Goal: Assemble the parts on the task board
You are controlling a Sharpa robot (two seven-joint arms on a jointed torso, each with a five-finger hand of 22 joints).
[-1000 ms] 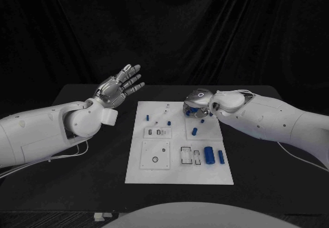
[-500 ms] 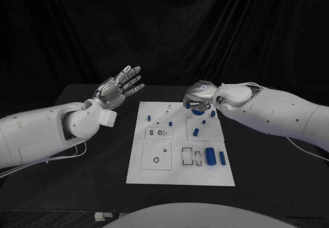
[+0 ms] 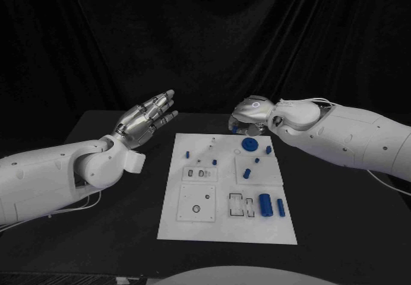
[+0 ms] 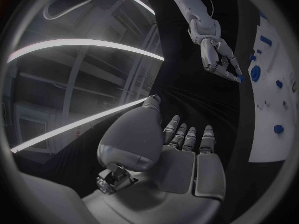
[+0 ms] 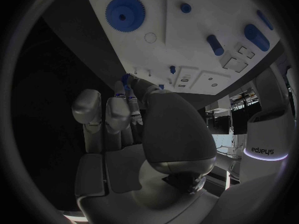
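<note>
Two robot hands raised, left robot hand (image 3: 147, 117) empty, blue gear (image 3: 249, 143) on task board (image 3: 224, 222)

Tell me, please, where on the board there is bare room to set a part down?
The near strip of the task board, below the square recessed plate and the two big blue cylinders, is bare. So is the board's left margin beside that plate. The far end is crowded: the blue gear, small pegs and the right hand above it.

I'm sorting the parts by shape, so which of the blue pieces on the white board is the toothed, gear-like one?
The flat round blue gear at the far end of the white task board, just below the right hand. The other blue pieces are smooth pegs and cylinders.
</note>
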